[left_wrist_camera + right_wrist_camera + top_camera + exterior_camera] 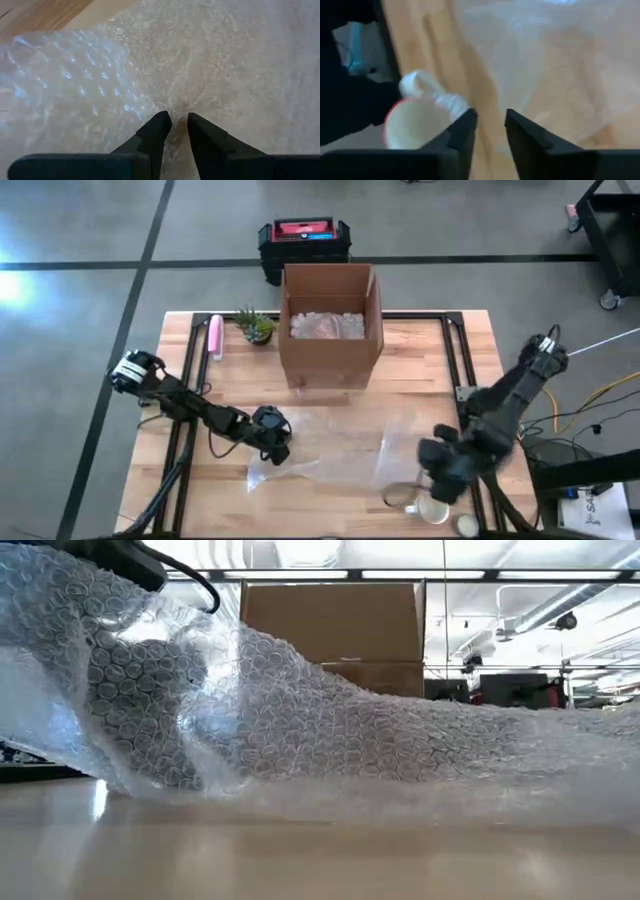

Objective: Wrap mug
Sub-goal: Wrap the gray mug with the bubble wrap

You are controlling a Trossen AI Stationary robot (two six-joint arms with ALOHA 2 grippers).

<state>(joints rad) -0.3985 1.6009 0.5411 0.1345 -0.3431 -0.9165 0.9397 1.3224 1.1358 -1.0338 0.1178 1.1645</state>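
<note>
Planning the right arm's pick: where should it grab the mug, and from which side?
Probably the rim wall next to the handle. The mug sits at the table's near right edge, mouth open toward the right gripper, handle sticking out sideways. Come from above, one finger inside the mouth, one outside, clear of the bubble wrap.

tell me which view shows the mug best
The right wrist view: the mug sits close, its open mouth and handle visible beside the right pincer. The high view shows it small at the table's near edge; the low and left wrist views show only bubble wrap.
</note>
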